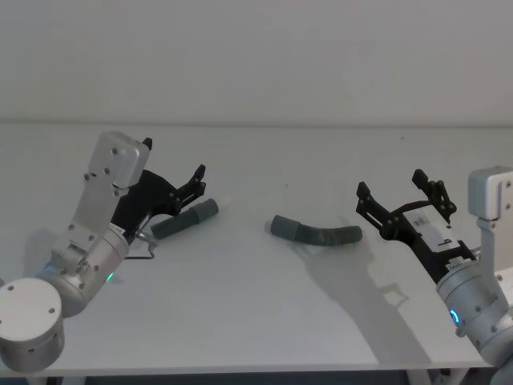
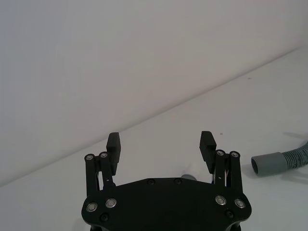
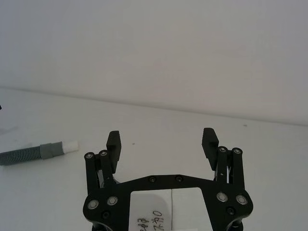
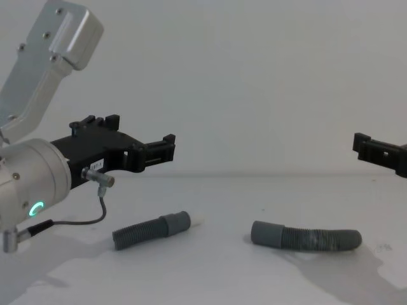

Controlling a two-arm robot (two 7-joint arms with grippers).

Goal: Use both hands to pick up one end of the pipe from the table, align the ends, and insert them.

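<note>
Two pieces of pipe lie apart on the white table point(image 1: 256, 321). The shorter piece point(image 1: 184, 219) point(image 4: 152, 230) point(image 3: 29, 155) lies left, its grey cuff ending in a whitish tip point(image 1: 224, 204) point(image 3: 70, 146). The longer, slightly curved piece point(image 1: 315, 233) point(image 4: 308, 238) lies at centre, its plain socket cuff point(image 2: 268, 163) facing the shorter piece. My left gripper point(image 1: 196, 183) point(image 2: 160, 142) point(image 4: 159, 149) hovers open above the shorter piece, holding nothing. Right of the longer piece and apart from it, my right gripper point(image 1: 393, 186) point(image 3: 161, 137) point(image 4: 375, 149) hangs open and empty above the table.
A thin grey cable point(image 4: 95, 219) loops down from the left arm to just left of the shorter piece. A plain pale wall point(image 1: 256, 56) runs behind the table's far edge. Bare table lies in front of both pieces.
</note>
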